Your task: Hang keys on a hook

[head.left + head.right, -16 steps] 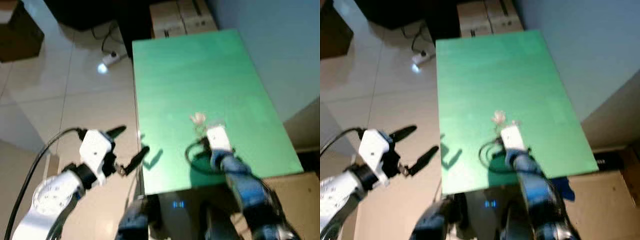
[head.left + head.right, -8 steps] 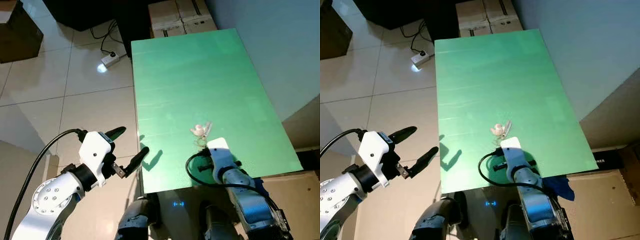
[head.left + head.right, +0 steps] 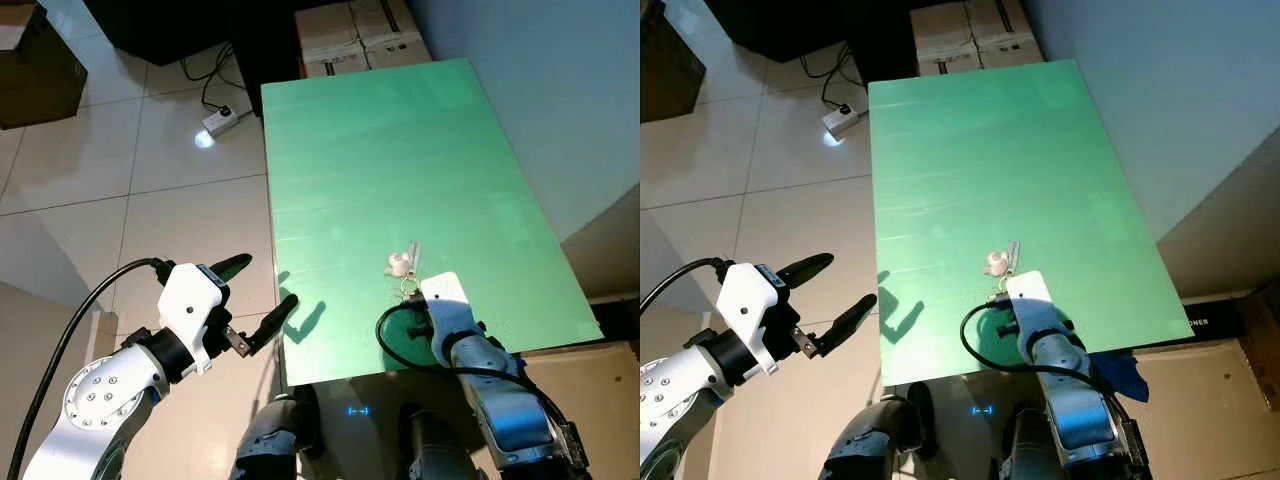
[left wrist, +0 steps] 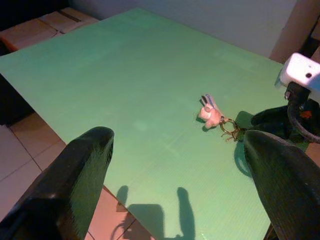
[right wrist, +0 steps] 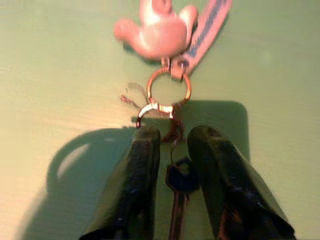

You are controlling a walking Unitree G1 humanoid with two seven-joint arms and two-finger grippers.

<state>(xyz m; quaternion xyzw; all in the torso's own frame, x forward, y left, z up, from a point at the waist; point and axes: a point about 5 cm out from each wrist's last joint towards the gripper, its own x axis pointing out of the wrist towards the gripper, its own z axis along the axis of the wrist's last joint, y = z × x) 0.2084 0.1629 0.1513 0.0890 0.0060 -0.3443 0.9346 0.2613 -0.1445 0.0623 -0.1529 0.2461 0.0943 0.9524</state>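
Right gripper (image 5: 171,137) pointed down over the green table (image 3: 400,160), its fingers nearly together astride the dark key of the keys (image 5: 167,95), whose rings and pink charm lay flat just beyond. Left gripper (image 3: 262,292) hovered spread wide off the table's edge.
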